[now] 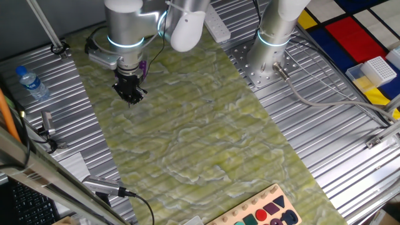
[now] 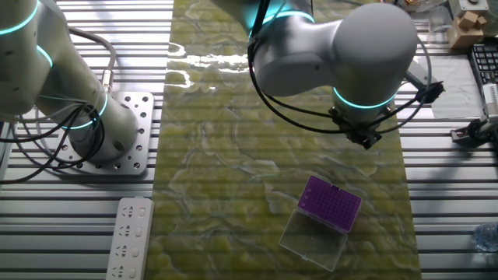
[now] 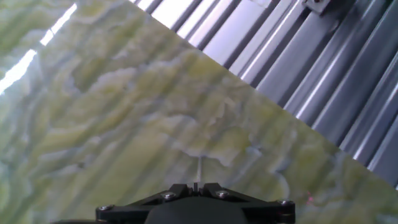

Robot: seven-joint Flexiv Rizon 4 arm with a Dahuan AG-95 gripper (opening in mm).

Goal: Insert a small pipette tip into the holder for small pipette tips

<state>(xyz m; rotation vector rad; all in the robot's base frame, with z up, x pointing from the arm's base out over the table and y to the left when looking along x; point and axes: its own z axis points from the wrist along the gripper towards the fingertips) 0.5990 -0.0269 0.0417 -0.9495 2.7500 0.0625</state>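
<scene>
The holder for small pipette tips [image 2: 331, 204] is a small purple box on the green mat, with its clear lid [image 2: 311, 238] lying open in front of it. In one fixed view only a sliver of purple holder [image 1: 143, 67] shows behind the wrist. My gripper [image 1: 130, 95] hangs low over the mat, beside the holder and apart from it. Its jaws stand closed on a thin, pale small pipette tip [image 3: 199, 167] that points down at the mat. In the other fixed view the arm hides most of the gripper [image 2: 368, 140].
A second arm's base [image 2: 101, 132] is bolted beside the mat. A white power strip [image 2: 128, 237] lies near it. A water bottle [image 1: 31, 83], a white gridded rack on a yellow base [image 1: 378, 70] and a wooden shape board [image 1: 262, 212] sit at the edges.
</scene>
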